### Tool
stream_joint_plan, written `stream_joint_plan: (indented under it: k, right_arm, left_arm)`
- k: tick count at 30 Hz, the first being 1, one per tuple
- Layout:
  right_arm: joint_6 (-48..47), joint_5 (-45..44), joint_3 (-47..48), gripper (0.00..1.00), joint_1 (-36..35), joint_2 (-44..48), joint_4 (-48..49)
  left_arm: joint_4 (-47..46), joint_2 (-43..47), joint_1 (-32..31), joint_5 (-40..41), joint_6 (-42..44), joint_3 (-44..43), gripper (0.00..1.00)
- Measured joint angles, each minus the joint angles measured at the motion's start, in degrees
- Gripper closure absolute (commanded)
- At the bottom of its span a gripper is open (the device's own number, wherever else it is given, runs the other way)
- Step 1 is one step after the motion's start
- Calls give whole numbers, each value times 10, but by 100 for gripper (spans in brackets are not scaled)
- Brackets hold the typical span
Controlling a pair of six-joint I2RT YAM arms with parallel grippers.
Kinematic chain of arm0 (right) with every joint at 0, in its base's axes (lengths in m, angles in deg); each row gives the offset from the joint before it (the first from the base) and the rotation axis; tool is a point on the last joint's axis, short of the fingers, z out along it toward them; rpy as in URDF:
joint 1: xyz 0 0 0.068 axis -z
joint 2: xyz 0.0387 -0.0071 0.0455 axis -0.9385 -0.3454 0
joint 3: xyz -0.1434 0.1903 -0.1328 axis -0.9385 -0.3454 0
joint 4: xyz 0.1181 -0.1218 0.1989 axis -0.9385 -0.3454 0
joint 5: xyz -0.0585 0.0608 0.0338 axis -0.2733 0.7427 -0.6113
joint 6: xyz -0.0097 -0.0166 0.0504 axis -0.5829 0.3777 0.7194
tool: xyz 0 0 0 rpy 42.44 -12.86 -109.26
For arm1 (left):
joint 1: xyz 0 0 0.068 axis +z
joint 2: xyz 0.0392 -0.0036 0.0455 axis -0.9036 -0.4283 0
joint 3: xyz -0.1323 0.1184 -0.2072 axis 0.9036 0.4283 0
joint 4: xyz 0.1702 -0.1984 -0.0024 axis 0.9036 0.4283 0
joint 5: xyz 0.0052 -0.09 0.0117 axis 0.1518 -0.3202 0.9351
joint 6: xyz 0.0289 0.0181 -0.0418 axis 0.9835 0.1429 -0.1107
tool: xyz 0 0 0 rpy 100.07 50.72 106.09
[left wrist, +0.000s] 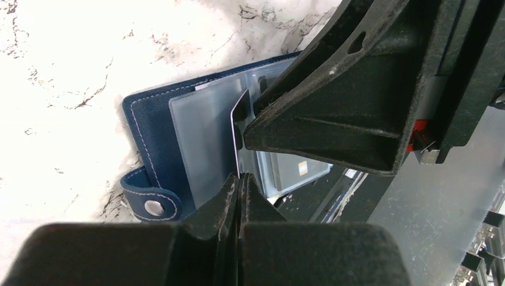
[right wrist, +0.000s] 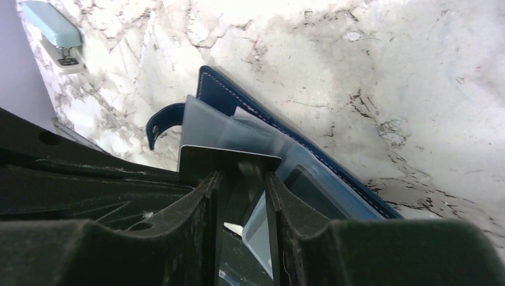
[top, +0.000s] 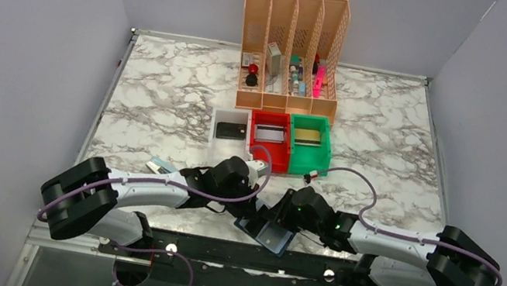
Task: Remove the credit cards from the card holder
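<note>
The navy card holder (top: 272, 236) lies open at the table's near edge, between both arms. In the left wrist view its navy cover (left wrist: 146, 119) and greyish pockets (left wrist: 202, 137) show. My left gripper (left wrist: 239, 179) is shut on the edge of a thin dark credit card (left wrist: 236, 158) that stands up out of a pocket. My right gripper (right wrist: 242, 179) has its jaws apart, tips down on the pockets (right wrist: 226, 128), with that card (right wrist: 229, 158) just beyond them. Another dark card (left wrist: 295, 170) sits inside a pocket.
A white bin (top: 222, 115) holds a black card, a red bin (top: 271, 120) a silver one, a green bin (top: 326, 144) a gold one. The orange file rack (top: 291, 47) stands behind them. A light blue stapler (top: 161, 166) lies by the left arm.
</note>
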Motion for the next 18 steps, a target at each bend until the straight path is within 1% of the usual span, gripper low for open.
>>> stream_joint_plan:
  k: [3, 13, 18]
  right_arm:
    - [-12, -2, -4, 60, 0, 27, -3]
    - [-54, -30, -4, 55, 0, 134, -21]
    - [-78, -39, -12, 50, 0, 162, -20]
  left_arm:
    - [3, 10, -2, 6, 0, 0, 100]
    - [28, 143, -1, 82, -2, 5, 100]
    - [39, 179, 10, 117, -5, 11, 100]
